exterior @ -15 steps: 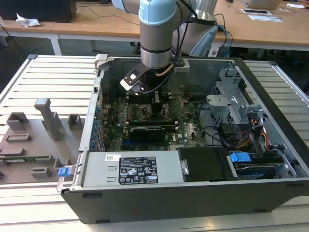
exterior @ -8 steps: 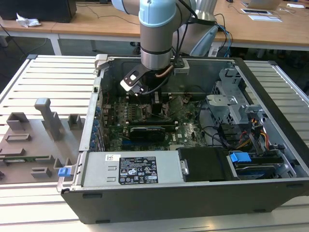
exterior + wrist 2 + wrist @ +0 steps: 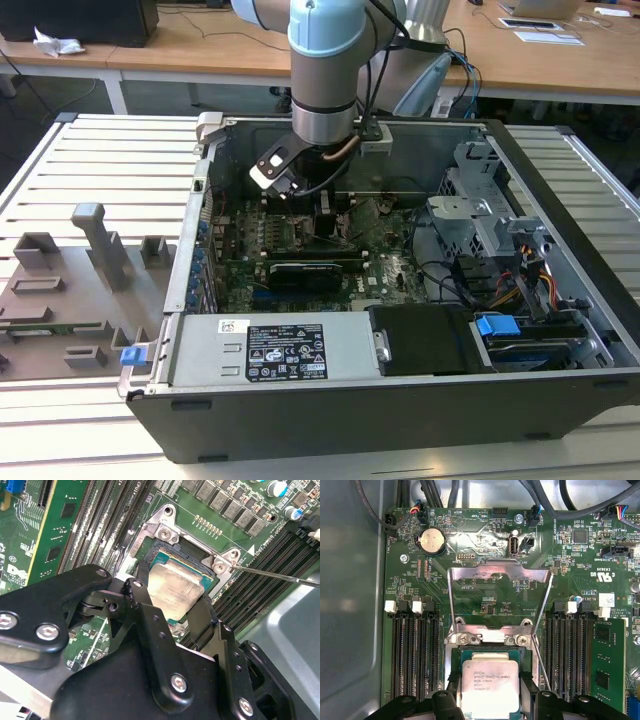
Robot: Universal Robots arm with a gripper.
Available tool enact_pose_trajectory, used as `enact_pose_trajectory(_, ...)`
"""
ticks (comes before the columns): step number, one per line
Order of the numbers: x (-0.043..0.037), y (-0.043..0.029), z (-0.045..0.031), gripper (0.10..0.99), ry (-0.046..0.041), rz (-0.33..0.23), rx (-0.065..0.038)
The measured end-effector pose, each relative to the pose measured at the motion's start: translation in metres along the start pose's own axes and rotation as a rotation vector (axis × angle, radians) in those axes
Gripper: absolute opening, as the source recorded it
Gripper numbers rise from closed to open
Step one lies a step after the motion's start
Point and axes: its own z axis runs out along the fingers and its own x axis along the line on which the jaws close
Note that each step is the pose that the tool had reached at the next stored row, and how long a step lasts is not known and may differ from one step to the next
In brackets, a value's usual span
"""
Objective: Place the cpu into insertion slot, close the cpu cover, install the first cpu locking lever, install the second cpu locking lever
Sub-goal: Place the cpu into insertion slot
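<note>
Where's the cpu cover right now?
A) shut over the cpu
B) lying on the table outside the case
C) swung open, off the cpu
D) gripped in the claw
C: in the first wrist view the cpu cover stands swung open, clear of the cpu, whose metal top lies bare.

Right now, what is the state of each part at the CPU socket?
claw: shut on the cpu.
cpu: held at the insertion slot, uncovered.
insertion slot: open, cpu in or just above it.
cpu cover: swung open.
locking lever: unlatched.
memory module: seated in its slot.
</note>
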Motion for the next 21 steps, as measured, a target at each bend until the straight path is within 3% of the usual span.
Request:
enact_pose_trajectory(7, -0.0001, 0.0, 0.0019, 0.553, 0.0002, 0.0, 0.0)
enact_pose_trajectory(8, -0.0001, 0.0, 0.0019, 0.62, 0.0, 0.0, 0.0)
enact_pose_trajectory(9, -0.0008, 0.0, 0.0019, 0.62, 0.0005, 0.0, 0.0)
enact_pose_trajectory(14, -0.0008, 0.0006, 0.0013, 0.62, 0.0174, 0.001, 0.0)
enact_pose_trajectory(21, -0.0019, 0.0011, -0.0001, 0.62, 0.0183, 0.001, 0.0)
